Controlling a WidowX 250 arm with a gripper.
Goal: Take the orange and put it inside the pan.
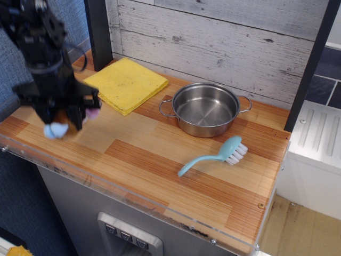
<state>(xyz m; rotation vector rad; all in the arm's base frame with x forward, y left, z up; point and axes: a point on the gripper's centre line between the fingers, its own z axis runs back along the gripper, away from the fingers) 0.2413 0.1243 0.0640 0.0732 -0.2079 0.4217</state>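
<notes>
The orange, a fuzzy orange-brown plush with light blue paws and a pink ear, hangs between the fingers of my black gripper at the left end of the wooden counter. The gripper is shut on it and holds it a little above the counter. Most of the plush is hidden by the fingers. The pan, round shiny steel with two loop handles, stands empty at the back middle, well to the right of the gripper.
A folded yellow cloth lies at the back between gripper and pan. A light blue dish brush lies in front of the pan. A dark post stands at the back left. The counter's front edge has a clear strip.
</notes>
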